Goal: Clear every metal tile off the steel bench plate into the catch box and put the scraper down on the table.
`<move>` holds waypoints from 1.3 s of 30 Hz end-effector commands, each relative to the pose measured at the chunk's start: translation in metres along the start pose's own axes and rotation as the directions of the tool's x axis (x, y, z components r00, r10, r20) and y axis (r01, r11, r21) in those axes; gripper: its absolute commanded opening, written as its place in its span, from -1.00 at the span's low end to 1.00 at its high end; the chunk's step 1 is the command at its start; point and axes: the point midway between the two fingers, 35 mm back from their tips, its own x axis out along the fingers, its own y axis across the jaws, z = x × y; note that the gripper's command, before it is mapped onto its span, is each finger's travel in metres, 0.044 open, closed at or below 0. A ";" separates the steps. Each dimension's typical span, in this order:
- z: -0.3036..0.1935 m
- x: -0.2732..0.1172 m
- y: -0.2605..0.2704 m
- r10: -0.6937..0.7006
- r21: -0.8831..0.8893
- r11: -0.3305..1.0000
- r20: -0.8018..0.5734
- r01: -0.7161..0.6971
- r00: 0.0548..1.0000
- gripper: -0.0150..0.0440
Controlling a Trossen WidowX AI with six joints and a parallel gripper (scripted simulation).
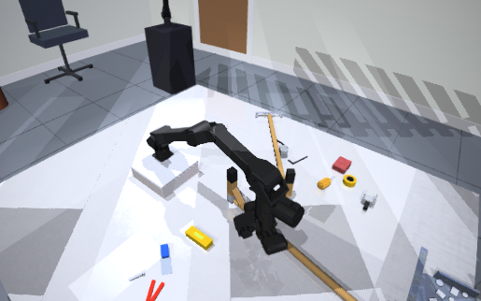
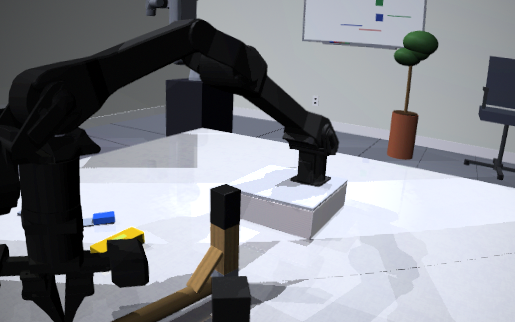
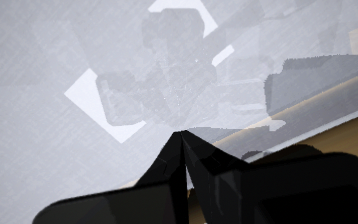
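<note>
My gripper [image 2: 64, 317] [image 3: 180, 137] is shut and empty, pointing down beside a long wooden handle [image 1: 320, 271] [image 2: 161, 304] [image 3: 355, 136]. This handle runs to the lower right in the top view. A second wooden handle [image 1: 275, 140] with a thin metal crosspiece [image 1: 263, 115] lies farther back; I cannot tell which is the long scraper. Two black-capped posts [image 1: 232, 175] [image 1: 290, 176] [image 2: 225, 206] stand near them. Several small pale tiles [image 1: 454, 291] show on the steel plate [image 1: 422, 282] at the lower right corner, mostly cut off. I cannot make out the catch box.
A white block [image 1: 150, 179] [image 2: 276, 214] bears the arm's base. A yellow block [image 1: 199, 237] [image 2: 131, 236], a blue object [image 1: 164, 250] [image 2: 104, 218] and red handles [image 1: 152, 291] lie on one side. A red block [image 1: 342, 164], tape ring [image 1: 349, 180] and orange-handled tool [image 1: 324, 183] lie on the other.
</note>
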 end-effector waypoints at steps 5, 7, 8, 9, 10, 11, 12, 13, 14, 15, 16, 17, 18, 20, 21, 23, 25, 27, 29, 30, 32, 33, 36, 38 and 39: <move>-0.003 0.001 -0.001 -0.001 -0.139 0.990 -0.005 0.001 1.000 -0.49; -0.003 0.001 -0.001 -0.001 -0.170 0.985 -0.006 0.000 1.000 -0.49; -0.003 0.001 -0.001 -0.001 -0.185 0.983 -0.006 0.000 1.000 -0.49; -0.003 0.001 -0.001 -0.001 -0.200 0.980 -0.006 0.000 1.000 -0.49; -0.003 0.001 -0.001 -0.001 -0.215 0.977 -0.006 0.000 1.000 -0.49; -0.004 0.001 -0.001 -0.001 -0.230 0.973 -0.006 0.000 1.000 -0.49; -0.004 0.001 -0.001 -0.001 -0.245 0.970 -0.007 -0.001 1.000 -0.49; -0.004 0.001 -0.002 -0.001 -0.260 0.966 -0.007 -0.001 1.000 -0.49; -0.004 0.001 -0.002 -0.001 -0.274 0.962 -0.007 -0.001 1.000 -0.49; -0.004 0.001 -0.002 -0.001 -0.289 0.957 -0.007 -0.001 1.000 -0.49; -0.005 0.001 -0.002 -0.001 -0.304 0.953 -0.008 -0.001 1.000 -0.49; -0.005 0.001 -0.002 -0.001 -0.318 0.948 -0.008 -0.001 1.000 -0.49; -0.005 0.001 -0.002 -0.001 -0.333 0.943 -0.008 -0.002 1.000 -0.49; -0.005 0.001 -0.002 -0.001 -0.362 0.932 -0.008 -0.002 1.000 -0.49; -0.006 0.001 -0.002 -0.001 -0.376 0.927 -0.009 -0.002 1.000 -0.49; -0.006 0.001 -0.002 -0.001 -0.404 0.915 -0.009 -0.003 1.000 -0.49; -0.006 0.001 -0.002 -0.001 -0.432 0.902 -0.009 -0.003 1.000 -0.49; -0.007 0.001 -0.003 -0.001 -0.460 0.888 -0.010 -0.004 1.000 -0.49; -0.007 0.001 -0.003 -0.001 -0.487 0.874 -0.010 -0.004 1.000 -0.49; -0.007 0.001 -0.003 -0.001 -0.500 0.866 -0.010 -0.005 1.000 -0.49; -0.008 0.001 -0.003 -0.001 -0.526 0.850 -0.011 -0.005 1.000 -0.49; -0.008 0.001 -0.003 -0.001 -0.539 0.842 -0.011 -0.005 1.000 -0.49; -0.009 0.001 -0.003 -0.001 -0.578 0.816 -0.012 -0.006 1.000 -0.49; -0.009 0.001 -0.003 -0.001 -0.602 0.798 -0.012 -0.007 1.000 -0.49; -0.009 0.000 -0.004 -0.001 -0.614 0.789 -0.012 -0.007 1.000 -0.49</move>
